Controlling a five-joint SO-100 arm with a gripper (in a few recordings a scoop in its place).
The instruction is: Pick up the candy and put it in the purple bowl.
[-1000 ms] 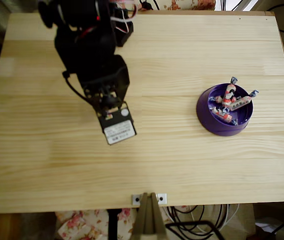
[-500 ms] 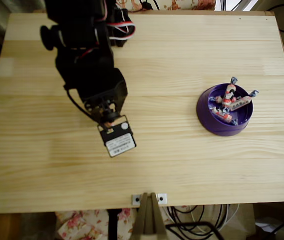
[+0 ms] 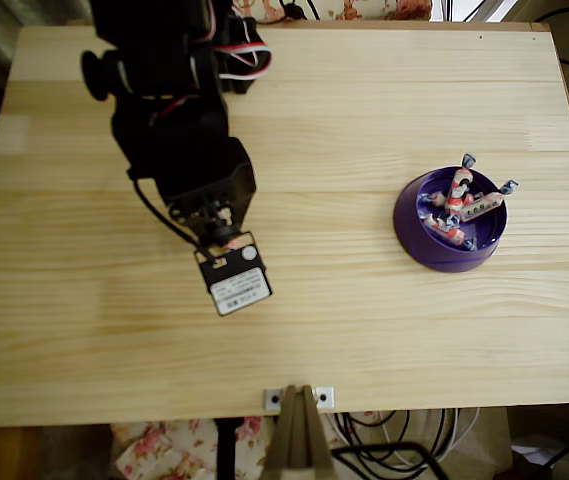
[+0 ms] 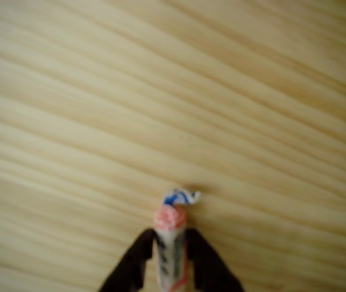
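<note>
On the black arm, near its lower end, there is a white label (image 3: 240, 288) with dark print, but the letters are too small for reading. The candy (image 4: 170, 250) has dark marks along its white body, also not readable.

In the wrist view the gripper (image 4: 170, 258) is closed on the candy: the two dark fingers (image 4: 133, 263) press it from both sides, and the orange-pink part with the blue-and-white twisted end stands out in front of the tips. Under it I see the light wooden table (image 4: 233, 109) with its long grain lines. In the overhead view the gripper (image 3: 222, 240) is above the left half of the table (image 3: 344, 330), and a small piece of the wrapper is visible between the black parts.

The purple bowl (image 3: 409, 238) stands on the right side of the table, well apart from the arm. Inside it lie several wrapped sweets (image 3: 457, 207) of the same kind, white and orange-pink with blue twisted ends, crossing each other. Two twisted ends stick out over the upper rim.
</note>
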